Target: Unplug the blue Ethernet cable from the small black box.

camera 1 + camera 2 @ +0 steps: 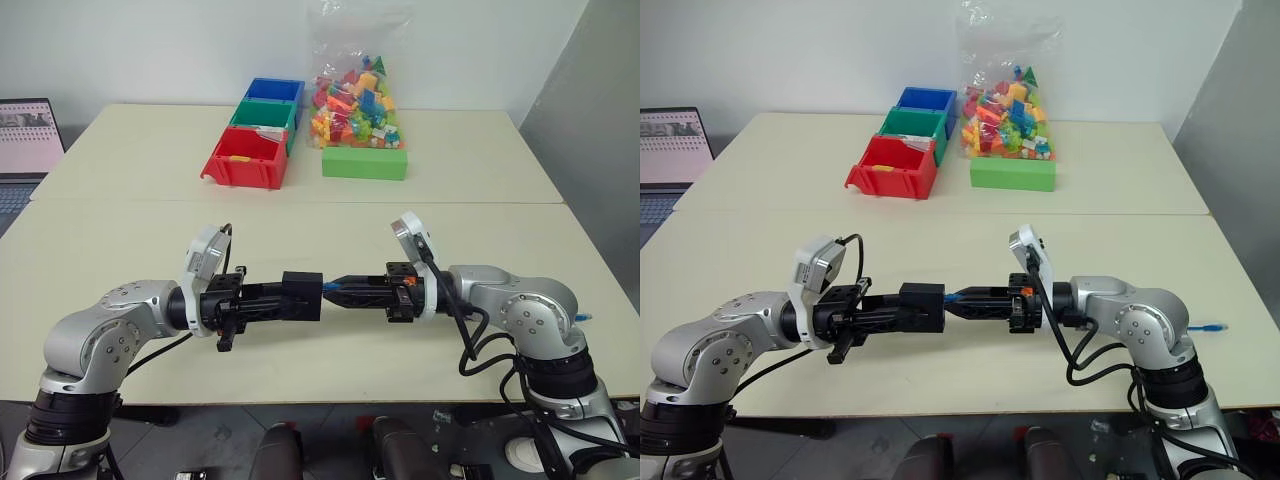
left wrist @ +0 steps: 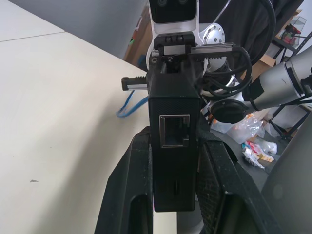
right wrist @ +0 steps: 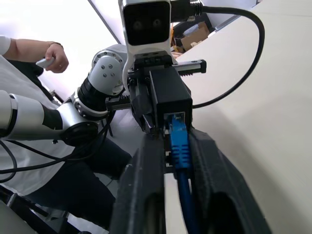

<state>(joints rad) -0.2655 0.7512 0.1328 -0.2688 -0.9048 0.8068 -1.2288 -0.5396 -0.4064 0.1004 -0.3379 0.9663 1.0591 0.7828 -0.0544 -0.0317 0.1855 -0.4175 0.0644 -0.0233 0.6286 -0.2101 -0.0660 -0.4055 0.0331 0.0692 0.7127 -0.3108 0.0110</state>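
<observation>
The small matte-black plastic box (image 1: 301,295) is clamped above the tabletop (image 1: 330,225) by the left hand (image 1: 283,297), while the bright-blue Ethernet cable's plug (image 3: 177,132), still seated, is pinched by the right hand (image 1: 333,290), so a straight outward pull seems next.

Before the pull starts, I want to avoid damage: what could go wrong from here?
The blue Ethernet cable is plugged into the small black box, with the right tool around the plug; a straight pull may not free it if a latch holds. The left tool grips the box only by its sides, so it could slip or twist.
</observation>
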